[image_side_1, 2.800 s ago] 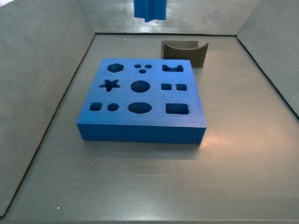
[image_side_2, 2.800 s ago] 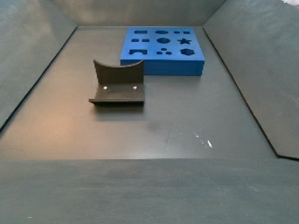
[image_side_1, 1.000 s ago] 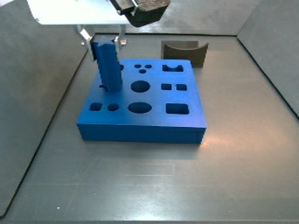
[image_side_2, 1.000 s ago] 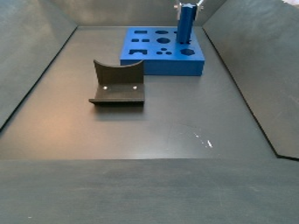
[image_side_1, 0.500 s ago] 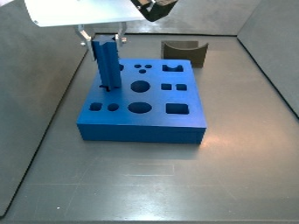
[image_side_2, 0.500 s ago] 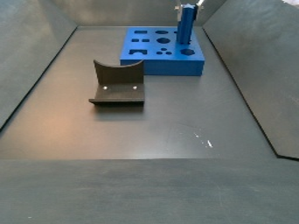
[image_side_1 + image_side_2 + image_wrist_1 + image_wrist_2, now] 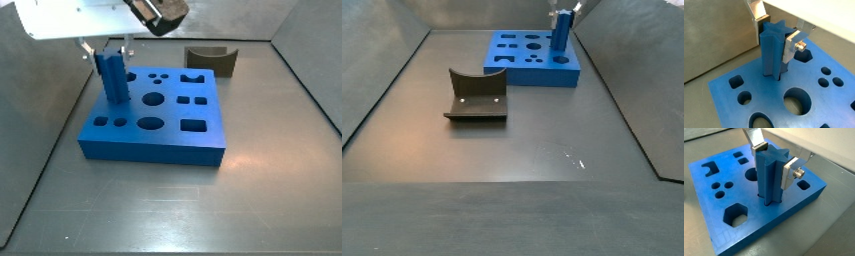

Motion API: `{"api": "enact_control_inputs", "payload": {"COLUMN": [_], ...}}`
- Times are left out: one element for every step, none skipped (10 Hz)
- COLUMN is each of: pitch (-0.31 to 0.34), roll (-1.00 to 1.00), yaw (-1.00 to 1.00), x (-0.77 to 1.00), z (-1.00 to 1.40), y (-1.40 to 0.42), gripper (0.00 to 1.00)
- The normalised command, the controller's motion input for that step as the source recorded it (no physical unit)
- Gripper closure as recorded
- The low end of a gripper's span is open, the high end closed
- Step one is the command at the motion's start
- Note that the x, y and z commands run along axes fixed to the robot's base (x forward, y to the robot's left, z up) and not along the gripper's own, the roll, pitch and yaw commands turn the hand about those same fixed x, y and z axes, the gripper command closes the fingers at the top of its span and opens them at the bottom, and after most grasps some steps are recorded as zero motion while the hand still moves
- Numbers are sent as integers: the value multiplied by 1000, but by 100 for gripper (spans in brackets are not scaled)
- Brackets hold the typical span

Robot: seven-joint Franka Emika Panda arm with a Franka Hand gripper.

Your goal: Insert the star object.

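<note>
The star object (image 7: 110, 78) is a tall blue ridged peg standing upright on the large blue holed block (image 7: 174, 140). In both wrist views its lower end sits in the star hole midway along one edge of the block (image 7: 825, 102) (image 7: 747, 195). My gripper (image 7: 107, 48) is above the block's far left part, shut on the peg's upper end, with one silver finger on each side of it. The gripper (image 7: 776, 36) and peg (image 7: 771, 57) fill a wrist view, and they show again in a wrist view (image 7: 774, 162) (image 7: 767, 183). In a side view the peg (image 7: 559, 33) stands at the block's (image 7: 523, 62) right end.
The dark olive fixture (image 7: 211, 60) stands behind the block on the right, and in a side view (image 7: 476, 96) it is left of centre. Grey walls slope up round the floor. Several other shaped holes in the block are open.
The gripper, the peg and the block have shifted together: a little to the left in one side view, to the right in the other. The gripper stays shut on the peg.
</note>
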Motion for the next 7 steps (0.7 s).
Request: {"api": "enact_control_inputs", "payload": {"pitch": [0, 0, 0, 0, 0, 0, 3], "roll": [6, 33, 111, 133, 129, 134, 146], "yaw": [277, 263, 234, 146, 0, 0, -29], "x": [169, 246, 291, 334, 380, 380, 380], "z": [-440, -569, -706, -791, -777, -726, -711], "y": [-11, -49, -123, -163, -186, -197, -200], "gripper": [100, 100, 100, 100, 100, 100, 100]}}
